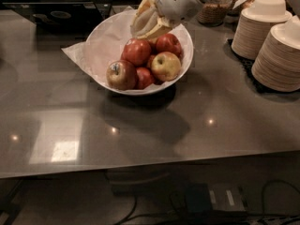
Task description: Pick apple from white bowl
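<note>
The white bowl [105, 41], lined with crumpled white paper, stands on the grey counter at the upper middle of the camera view. It holds several apples. The deep-red apple [137, 51] lies on top of the pile at the middle, with another red apple [168, 43] to its right. A yellow-green blushed apple [166, 66] and a red-yellow apple [121, 74] lie at the front. My gripper [149, 26] hangs over the bowl's back rim, just above and behind the deep-red apple, and holds no apple.
Two tall stacks of cream paper bowls [262, 25] stand at the right on a dark mat. A jar [213, 11] stands behind the white bowl. The counter's front edge [150, 165] runs below, with cables underneath.
</note>
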Controlling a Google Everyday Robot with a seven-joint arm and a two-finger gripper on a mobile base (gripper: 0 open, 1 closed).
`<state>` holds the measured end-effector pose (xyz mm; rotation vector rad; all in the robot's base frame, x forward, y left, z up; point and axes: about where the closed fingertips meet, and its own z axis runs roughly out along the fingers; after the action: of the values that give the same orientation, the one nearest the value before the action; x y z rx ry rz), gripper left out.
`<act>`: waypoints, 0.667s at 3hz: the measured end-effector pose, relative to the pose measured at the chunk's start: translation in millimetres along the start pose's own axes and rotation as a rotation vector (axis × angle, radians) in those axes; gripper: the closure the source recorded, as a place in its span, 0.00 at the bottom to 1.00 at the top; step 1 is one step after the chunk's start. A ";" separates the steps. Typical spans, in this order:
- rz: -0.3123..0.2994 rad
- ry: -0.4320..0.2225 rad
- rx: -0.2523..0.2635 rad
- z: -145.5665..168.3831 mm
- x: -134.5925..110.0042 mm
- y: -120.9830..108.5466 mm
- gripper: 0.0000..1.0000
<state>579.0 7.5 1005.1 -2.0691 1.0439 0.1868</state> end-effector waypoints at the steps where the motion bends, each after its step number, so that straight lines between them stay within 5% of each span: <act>1: 0.000 0.000 0.000 0.0 0.0 0.0 0.58; 2: 0.000 0.000 0.000 0.1 0.0 0.0 0.34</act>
<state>579.0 7.5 1005.1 -2.0692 1.0439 0.1868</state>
